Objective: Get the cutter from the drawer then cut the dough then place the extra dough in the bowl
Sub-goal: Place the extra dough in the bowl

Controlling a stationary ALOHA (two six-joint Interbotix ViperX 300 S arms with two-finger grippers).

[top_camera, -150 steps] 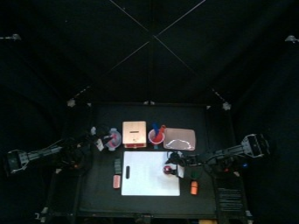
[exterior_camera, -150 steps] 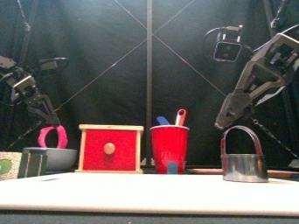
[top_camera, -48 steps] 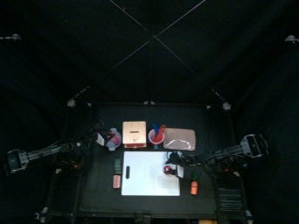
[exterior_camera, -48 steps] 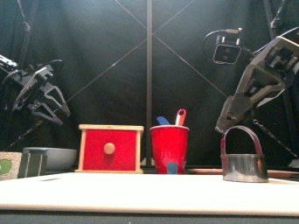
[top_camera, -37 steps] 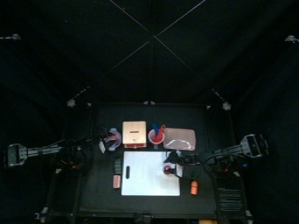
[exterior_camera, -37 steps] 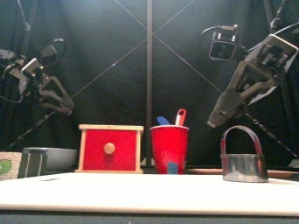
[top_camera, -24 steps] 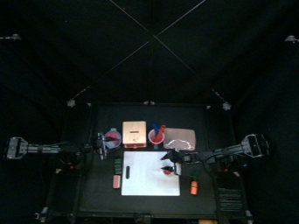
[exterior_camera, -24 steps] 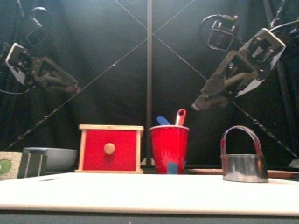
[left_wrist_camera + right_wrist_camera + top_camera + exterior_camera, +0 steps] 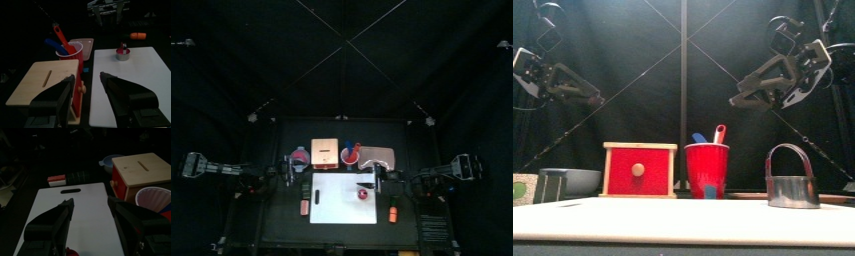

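The cutting board (image 9: 684, 222) is plain white, and the box (image 9: 640, 146) is pale wood with a red drawer front (image 9: 620, 176). The cup (image 9: 707, 168) is red and holds 1 blue knife (image 9: 699, 138) and 1 red spatula (image 9: 719, 133). The cutter (image 9: 792, 190) is silver metal, the bowl (image 9: 576, 181) blue-grey and the tray (image 9: 378, 156) pink.

Dim black booth lit from overhead, flat white cutting board (image 9: 345, 197) the brightest patch, pale glow high on the black back curtain (image 9: 633, 40), wrist views murky, surroundings lost in shadow.
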